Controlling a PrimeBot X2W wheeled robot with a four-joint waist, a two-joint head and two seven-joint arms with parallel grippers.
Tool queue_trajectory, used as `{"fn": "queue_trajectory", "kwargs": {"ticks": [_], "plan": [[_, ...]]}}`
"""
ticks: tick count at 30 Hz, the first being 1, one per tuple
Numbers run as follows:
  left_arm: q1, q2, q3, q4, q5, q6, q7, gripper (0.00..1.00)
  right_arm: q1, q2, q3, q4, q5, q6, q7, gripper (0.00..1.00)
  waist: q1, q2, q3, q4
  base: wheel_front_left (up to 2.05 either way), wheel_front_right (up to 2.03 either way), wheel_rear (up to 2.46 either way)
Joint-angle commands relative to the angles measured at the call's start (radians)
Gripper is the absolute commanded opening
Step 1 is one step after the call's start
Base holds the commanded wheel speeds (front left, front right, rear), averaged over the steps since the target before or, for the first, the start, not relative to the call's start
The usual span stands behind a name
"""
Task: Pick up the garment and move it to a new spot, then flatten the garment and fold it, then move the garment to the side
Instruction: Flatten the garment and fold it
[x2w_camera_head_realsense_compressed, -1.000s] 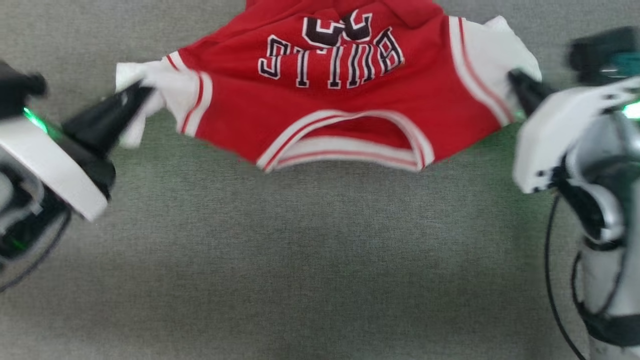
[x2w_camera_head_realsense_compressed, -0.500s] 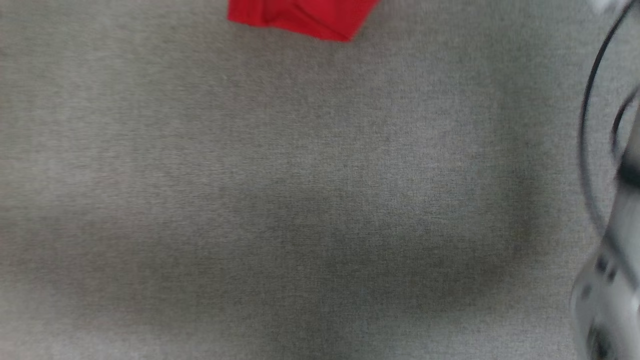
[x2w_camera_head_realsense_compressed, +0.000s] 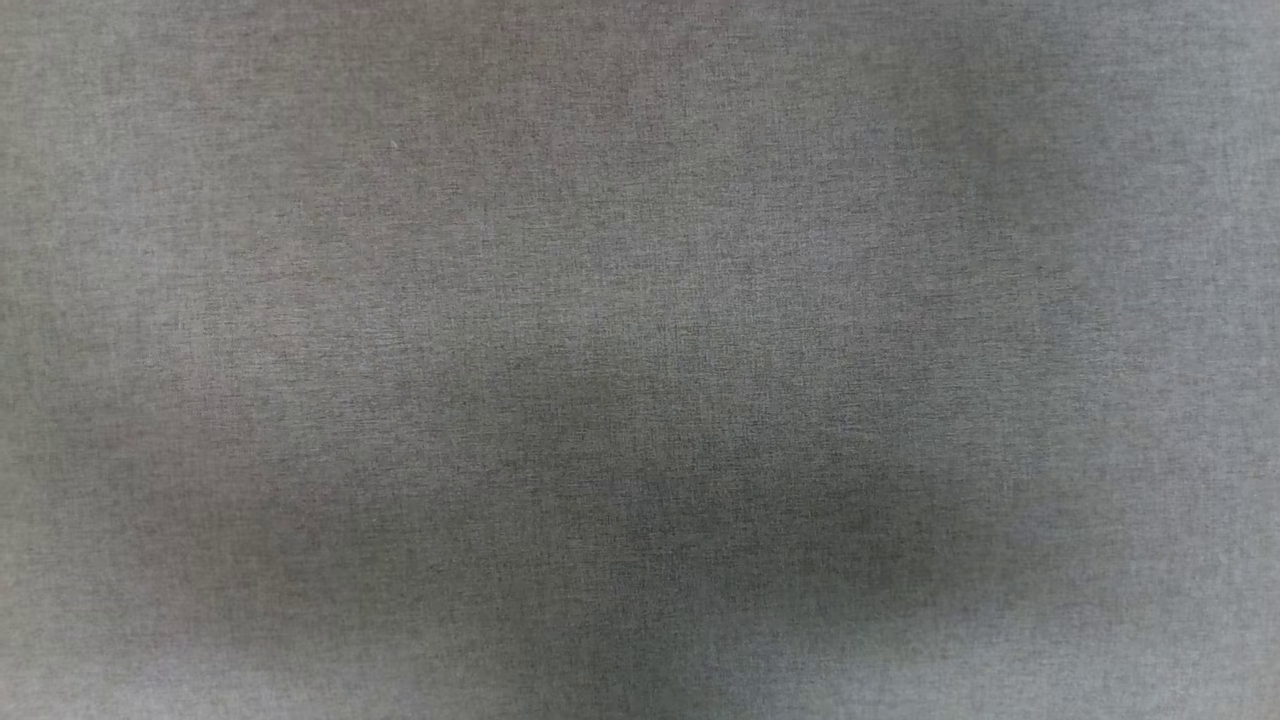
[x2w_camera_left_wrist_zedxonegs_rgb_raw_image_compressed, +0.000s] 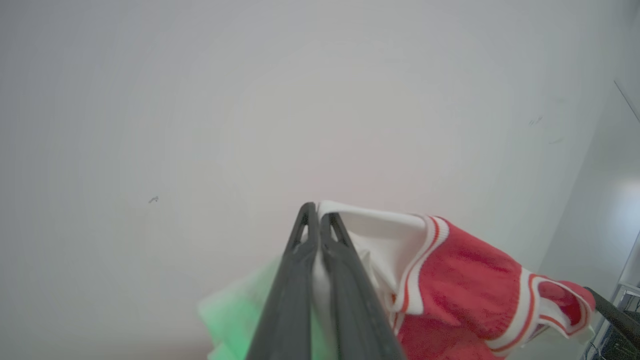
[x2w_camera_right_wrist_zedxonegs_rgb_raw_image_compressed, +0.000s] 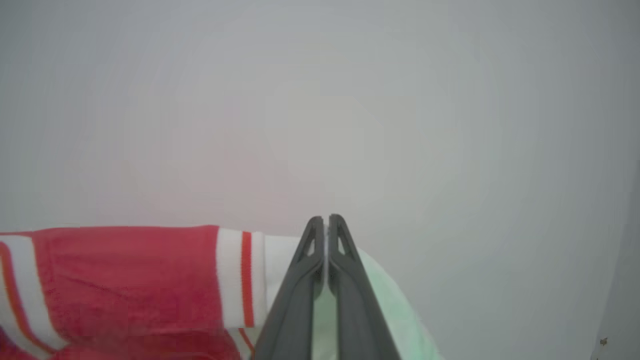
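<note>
While shut tight along both long dark fingers, pinches in the left hand (x2w_camera_left_wrist_zedxonegs_rgb_raw_image_compressed: 315, 210) a white sleeve of the red soft-fabric jersey garment (x2w_camera_left_wrist_zedxonegs_rgb_raw_image_compressed: 465, 280) with white sleeves and red-and-white striped trim. Shows, in the left wrist view, sleeve cloth caught between the fingers and bunched just right of them, with the red body sagging toward the lower right corner. Grips likewise in the right hand (x2w_camera_right_wrist_zedxonegs_rgb_raw_image_compressed: 325, 220), fingers pressed together on a thin strip of white cloth, the other white sleeve, with red body and striped trim stretching to the left edge of the right wrist view. Holds the garment up between both hands against a plain pale wall (x2w_camera_left_wrist_zedxonegs_rgb_raw_image_compressed: 200, 100). Throws a soft green glow (x2w_camera_left_wrist_zedxonegs_rgb_raw_image_compressed: 235, 310) onto the cloth beside each hand's fingers. Looks down, in the head view, on a grey woven-cloth worktop (x2w_camera_head_realsense_compressed: 640, 150) with a broad dim shadow (x2w_camera_head_realsense_compressed: 700, 500) across its lower middle.
</note>
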Motion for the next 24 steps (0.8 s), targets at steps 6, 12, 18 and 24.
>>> {"fn": "queue_trajectory", "kwargs": {"ticks": [6, 12, 18, 24], "plan": [[0.164, 0.045, -0.023, -0.095, -0.068, 0.003, 0.014, 0.0, 0.095, -0.007, 0.047, 0.115, 0.001, -0.005, -0.066, 0.0, 0.0, 0.0, -0.006, 0.004, 0.0, 0.0, 0.0], [0.55, 0.128, -0.007, -0.303, -0.124, 0.003, -0.027, 0.0, 0.408, -0.008, 0.135, 0.007, 0.047, -0.006, 0.006, 0.0, 0.0, 0.0, -0.044, 0.011, 0.0, 0.0, 0.0], [0.881, 0.118, 0.085, -0.418, -0.108, 0.003, -0.034, 0.0, 0.77, -0.007, 0.166, -0.268, 0.097, -0.005, 0.181, 0.0, 0.0, 0.0, -0.098, 0.024, 0.0, 0.0, 0.0], [1.259, 0.025, 0.242, -0.518, -0.006, 0.003, -0.034, 0.0, 1.24, -0.006, 0.157, -0.716, 0.164, -0.005, 0.45, 0.0, 0.0, 0.0, -0.154, 0.049, 0.0, 0.0, 0.0]]}}
